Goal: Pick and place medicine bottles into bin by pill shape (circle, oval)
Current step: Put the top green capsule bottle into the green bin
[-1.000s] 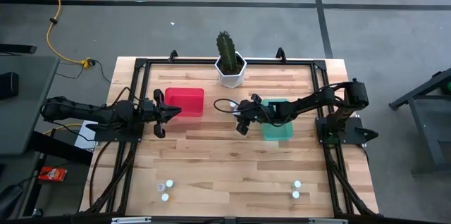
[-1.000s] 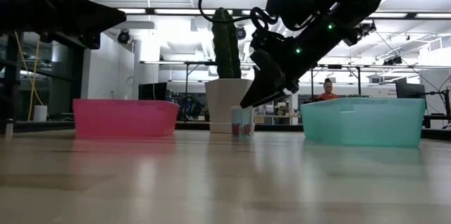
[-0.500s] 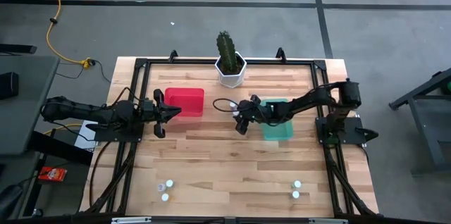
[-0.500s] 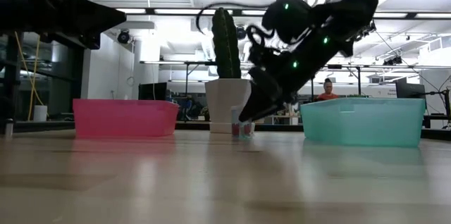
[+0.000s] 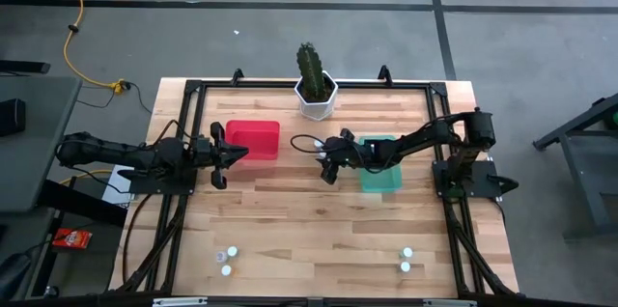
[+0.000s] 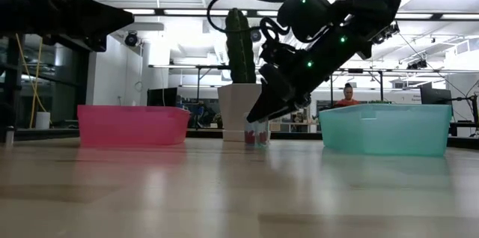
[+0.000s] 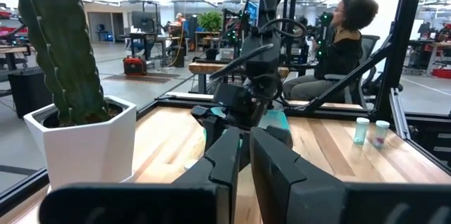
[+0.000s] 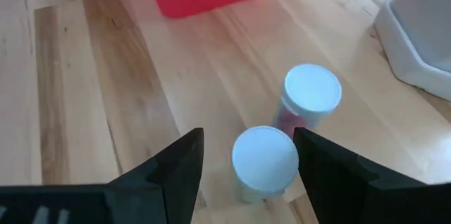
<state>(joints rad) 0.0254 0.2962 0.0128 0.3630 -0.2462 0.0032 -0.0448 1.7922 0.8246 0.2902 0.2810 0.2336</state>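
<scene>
1. Bottles first: two small white-capped ones stand touching or nearly so between the red bin [image 5: 253, 140] and the teal bin [image 5: 380, 162], in front of the cactus pot [image 5: 316, 97]. Our right wrist view shows the nearer bottle [image 8: 265, 162] between our fingers and the farther bottle [image 8: 309, 99] just behind it, something red showing through its wall.
2. Four more bottles stand near the front edge of the bench [image 5: 309, 220]: a left pair [image 5: 227, 260] and a right pair [image 5: 406, 259].
3. Our right gripper [image 5: 323, 164] hangs low over the middle pair with its fingers spread apart, holding nothing.
4. Our left gripper [image 5: 232, 153] waits beside the red bin with its fingers close together, grasping nothing.
5. We judge these bottles light, stiff and smooth, so easy to tip or skid.
6. We would take the nearer one by its body just under the cap, squarely across its width.
7. The risk we see is a finger nudging the neighbour over, since the two stand so close.
</scene>
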